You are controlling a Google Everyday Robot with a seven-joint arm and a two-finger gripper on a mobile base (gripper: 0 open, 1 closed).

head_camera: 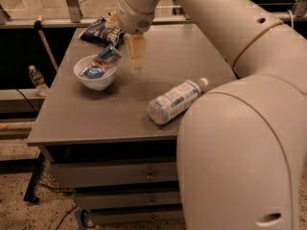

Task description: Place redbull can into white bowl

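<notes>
One redbull can, one white bowl and one dark snack bag are on the single grey worktop, the can lying tilted inside the bowl. There are two clear plastic bottles: a larger one lying on its side on the worktop, and a smaller one standing upright off to its left, below the worktop's level. One claw hangs just beside the bowl, above the worktop's far half.
</notes>
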